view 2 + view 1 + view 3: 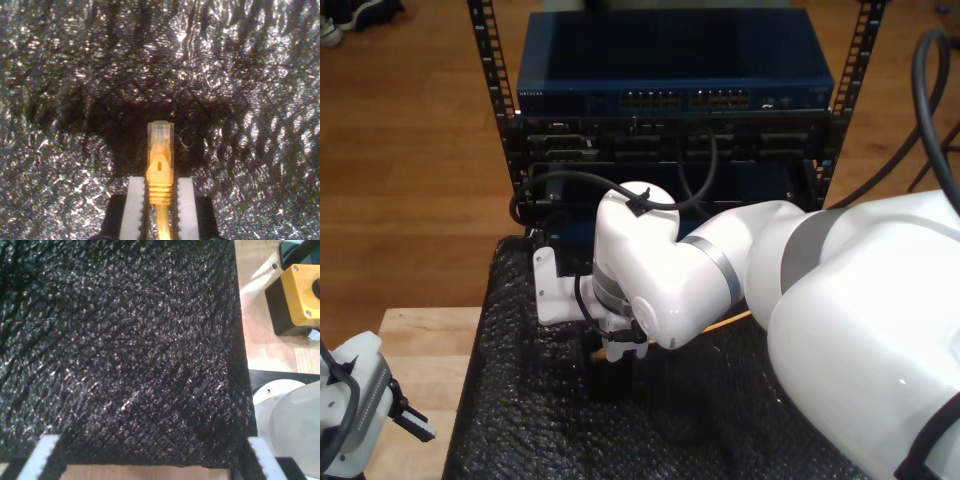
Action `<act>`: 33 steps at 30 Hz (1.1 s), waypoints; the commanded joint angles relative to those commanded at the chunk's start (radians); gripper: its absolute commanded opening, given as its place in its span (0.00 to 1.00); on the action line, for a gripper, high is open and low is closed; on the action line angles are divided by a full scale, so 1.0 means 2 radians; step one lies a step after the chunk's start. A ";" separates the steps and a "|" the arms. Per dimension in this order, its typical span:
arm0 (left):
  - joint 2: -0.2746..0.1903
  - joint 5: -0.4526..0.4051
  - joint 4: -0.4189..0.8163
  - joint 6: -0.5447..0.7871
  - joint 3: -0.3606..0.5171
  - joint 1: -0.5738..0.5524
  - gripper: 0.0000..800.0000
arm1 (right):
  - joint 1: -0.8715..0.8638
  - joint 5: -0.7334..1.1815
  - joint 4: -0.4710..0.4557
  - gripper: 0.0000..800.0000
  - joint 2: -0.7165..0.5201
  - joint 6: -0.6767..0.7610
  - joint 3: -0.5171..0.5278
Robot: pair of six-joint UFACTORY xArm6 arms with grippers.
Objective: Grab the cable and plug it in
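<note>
My second gripper (161,200) is clamped on the thin yellow-orange network cable (160,172). Its two white ribbed fingers (134,207) press on either side of the yellow boot, and the small clear plastic plug sticks out just past the fingertips, pointing sideways, toward the exterior view's left, along the crinkled black bubble-wrap mat (250,75). The mat lies close beneath the plug; whether the plug touches it I cannot tell.

In the exterior view, the big white arm (720,270) that carries this gripper reaches in from the exterior view's right, bends at its rounded joint and turns its wrist straight down over the mat. A short stretch of the yellow cable shows behind that arm, running off toward the exterior view's right.

My first gripper (155,460) stands open, its white toothed fingers (42,457) well apart with nothing between them. It hangs over the pale wood just off the same black mat, on the exterior view's left. Off to one side of it sits a yellow-topped black control box (295,297) on pale wood.

Beyond the mat stands a black equipment rack with a dark blue network switch (675,75).
</note>
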 joint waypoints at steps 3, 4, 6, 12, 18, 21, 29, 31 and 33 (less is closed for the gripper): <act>0.000 0.002 0.000 0.000 -0.002 0.000 1.00 | -0.002 0.005 0.001 0.01 -0.018 0.000 0.000; -0.001 0.002 0.000 0.000 -0.003 0.000 1.00 | -0.004 0.011 0.001 0.01 -0.024 0.000 0.000; -0.001 0.006 -0.001 0.000 -0.008 0.000 1.00 | -0.010 0.028 0.002 0.01 -0.033 -0.001 -0.002; 0.000 0.036 -0.003 -0.002 -0.022 -0.001 1.00 | -0.044 0.077 0.005 0.01 -0.064 -0.006 0.002; -0.001 0.048 -0.049 -0.003 -0.021 -0.002 1.00 | -0.070 0.097 0.010 0.01 -0.117 -0.025 0.038; 0.000 0.058 -0.073 -0.003 -0.022 -0.005 1.00 | -0.073 0.097 0.021 0.01 -0.147 -0.032 0.061; 0.003 0.058 -0.133 -0.048 -0.032 -0.079 1.00 | -0.100 0.133 0.075 0.01 -0.192 -0.084 0.082; 0.006 0.055 -0.134 -0.071 -0.035 -0.107 1.00 | -0.113 0.141 0.100 0.01 -0.204 -0.102 0.088; 0.012 0.054 -0.135 -0.088 -0.040 -0.133 1.00 | -0.123 0.146 0.127 0.01 -0.216 -0.120 0.097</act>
